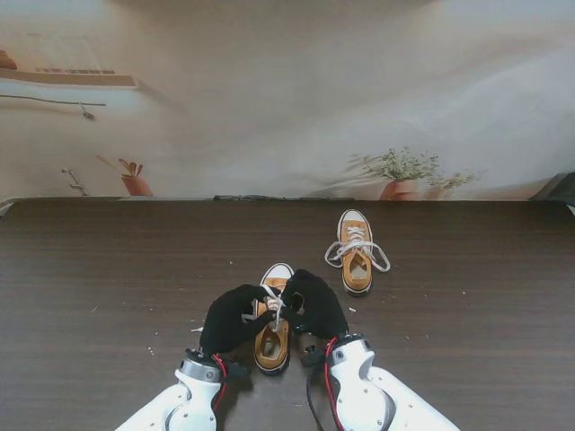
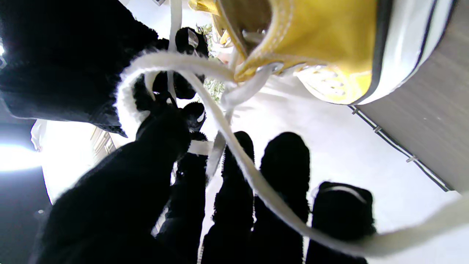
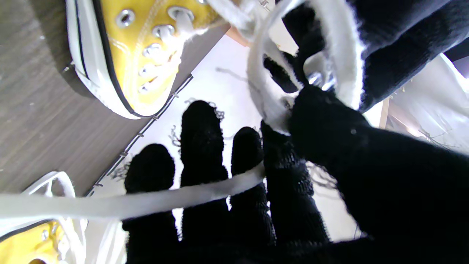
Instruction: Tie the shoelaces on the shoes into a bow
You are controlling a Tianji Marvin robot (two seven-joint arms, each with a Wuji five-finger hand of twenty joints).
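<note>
A yellow sneaker (image 1: 271, 341) with a white toe cap lies close to me on the dark table, its white lace (image 1: 272, 303) lifted over the tongue. My left hand (image 1: 232, 319) and right hand (image 1: 314, 303), both in black gloves, meet over it. In the left wrist view the left hand's thumb and forefinger pinch a lace loop (image 2: 154, 62) beside the sneaker (image 2: 329, 40). The right wrist view has the right thumb pressed on a lace loop (image 3: 267, 91), with a lace strand (image 3: 146, 201) across the fingers (image 3: 201, 154). The second yellow sneaker (image 1: 356, 252) lies farther off to the right, laces tied in a bow.
The dark wood table (image 1: 108, 287) ends at a pale backdrop (image 1: 287, 108) printed with potted plants. Small white specks dot the table near the shoes.
</note>
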